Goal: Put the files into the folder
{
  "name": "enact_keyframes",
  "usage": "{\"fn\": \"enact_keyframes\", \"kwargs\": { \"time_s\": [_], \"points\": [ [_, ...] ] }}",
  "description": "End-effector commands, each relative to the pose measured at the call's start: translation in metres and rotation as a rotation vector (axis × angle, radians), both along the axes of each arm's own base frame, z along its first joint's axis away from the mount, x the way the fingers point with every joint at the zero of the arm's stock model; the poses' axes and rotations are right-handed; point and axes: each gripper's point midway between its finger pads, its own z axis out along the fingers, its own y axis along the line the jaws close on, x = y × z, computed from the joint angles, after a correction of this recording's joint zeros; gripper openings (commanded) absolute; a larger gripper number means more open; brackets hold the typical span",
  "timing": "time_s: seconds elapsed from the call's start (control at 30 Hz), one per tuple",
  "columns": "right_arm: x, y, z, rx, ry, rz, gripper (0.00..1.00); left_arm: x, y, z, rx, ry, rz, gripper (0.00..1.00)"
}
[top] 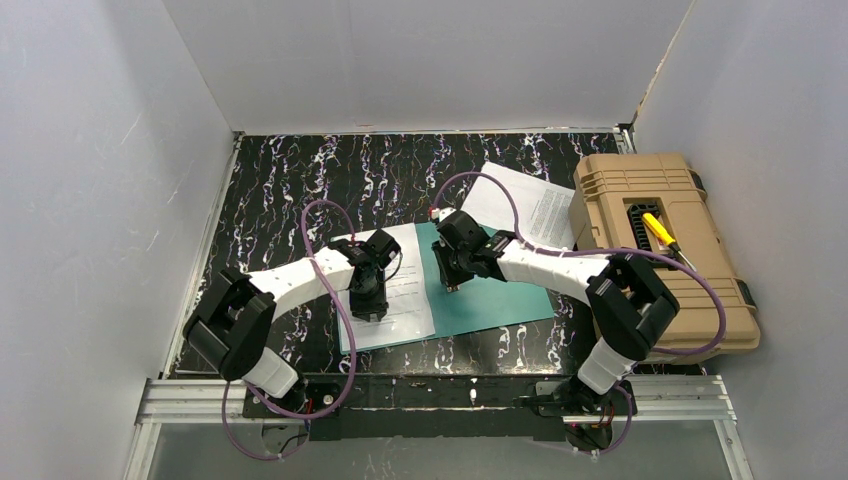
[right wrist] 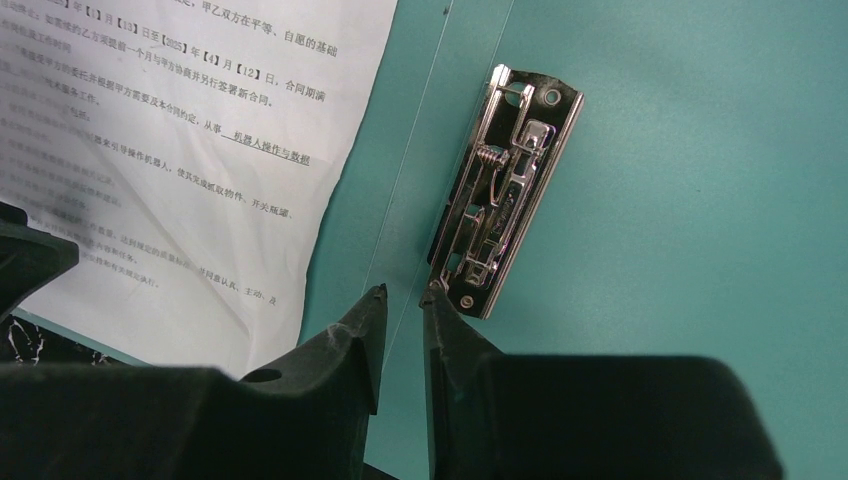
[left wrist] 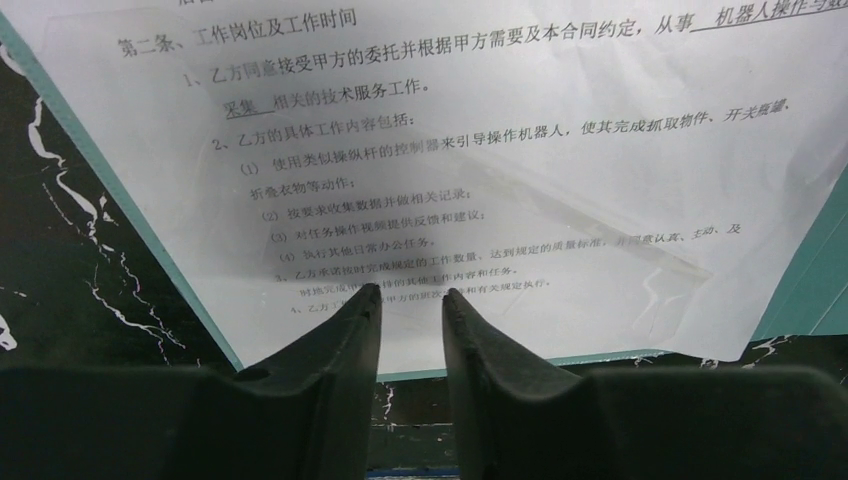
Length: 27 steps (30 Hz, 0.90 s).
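Observation:
The teal folder (top: 495,295) lies open and flat on the black marbled table. One printed white sheet of the files (top: 398,290) rests on its left half. A second sheet (top: 525,205) lies at the back right, outside the folder. My left gripper (top: 368,303) hovers over the near edge of the sheet (left wrist: 500,150), jaws narrowly open with nothing between them (left wrist: 412,295). My right gripper (top: 452,280) is over the folder's spine (right wrist: 680,200), jaws narrowly open and empty (right wrist: 403,293), its right fingertip at the lower end of the metal clip (right wrist: 505,190). The sheet's edge (right wrist: 180,150) lies left of the spine.
A tan plastic toolbox (top: 650,240) with a yellow-handled tool (top: 660,232) in its lid stands at the right, beside the second sheet. White walls enclose the table on the left, back and right. A metal rail (top: 440,395) runs along the near edge.

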Motion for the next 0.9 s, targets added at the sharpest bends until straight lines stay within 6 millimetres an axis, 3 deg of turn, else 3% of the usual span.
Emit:
{"fn": "enact_keyframes", "kwargs": {
  "time_s": [0.0, 0.23, 0.87],
  "points": [
    [0.008, 0.006, 0.007, -0.008, -0.026, -0.008, 0.24, -0.003, 0.003, -0.006, 0.017, 0.004, 0.001, 0.17],
    [0.005, 0.005, -0.003, -0.049, -0.018, 0.000, 0.22, -0.004, 0.002, -0.011, 0.018, 0.018, -0.001, 0.05],
    [-0.010, -0.011, -0.031, -0.214, -0.007, 0.025, 0.11, -0.002, -0.003, -0.011, -0.005, 0.017, 0.001, 0.01]
  ]
}}
